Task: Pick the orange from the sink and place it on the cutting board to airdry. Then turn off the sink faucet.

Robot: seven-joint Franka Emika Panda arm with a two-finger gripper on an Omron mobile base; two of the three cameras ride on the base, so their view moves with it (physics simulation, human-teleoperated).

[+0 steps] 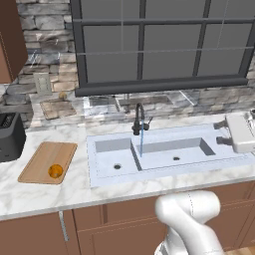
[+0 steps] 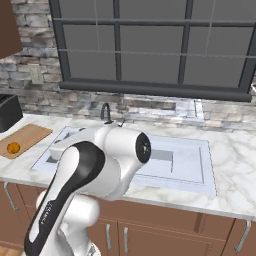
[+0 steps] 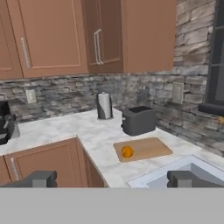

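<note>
The orange [image 1: 55,171] [image 3: 127,152] [image 2: 13,147] rests on the near end of the cutting board [image 1: 45,157] [image 3: 146,148] [image 2: 31,136], left of the sink [image 1: 99,180] [image 2: 202,172] [image 3: 186,165]. A thin blue stream of water runs from the black sink faucet [image 1: 138,117] [image 2: 105,112] into the right basin. My gripper [image 1: 220,133] [image 3: 113,179] hangs open and empty over the sink's right end, pointing left across the basins toward the board. It is well to the right of the faucet. In the right base view my arm hides much of the sink.
A black toaster [image 1: 10,137] [image 3: 138,120] stands behind the board. A metal canister [image 3: 104,106] sits further along the counter under wooden wall cabinets [image 3: 57,35]. A dark-framed window [image 1: 159,45] spans the stone wall behind the sink.
</note>
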